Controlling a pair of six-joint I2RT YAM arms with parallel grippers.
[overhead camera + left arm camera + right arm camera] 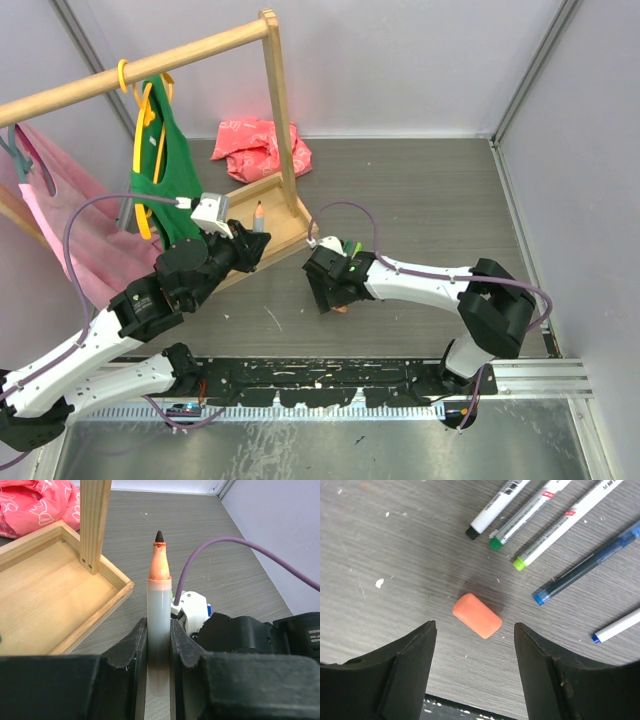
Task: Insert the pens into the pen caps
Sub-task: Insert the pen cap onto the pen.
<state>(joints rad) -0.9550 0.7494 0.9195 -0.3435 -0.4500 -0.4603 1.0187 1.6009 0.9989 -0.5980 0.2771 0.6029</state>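
My left gripper (158,630) is shut on an uncapped pen (159,610) with a grey barrel and an orange nib section ending in a dark tip, held upright; it also shows in the top view (259,215). My right gripper (475,630) is open, hovering over an orange pen cap (476,615) that lies on the table between and just ahead of its fingers. Several other pens lie beyond it: one with a black end (492,510), a green end (530,512), a light green end (570,522), and two blue ones (587,565).
A shallow wooden tray (50,597) with an upright wooden post (94,522) stands behind the held pen. A clothes rack (140,65) with a green garment (165,170) and a pink cloth (60,220) stands at the left; a pink bag (262,148) lies at the back.
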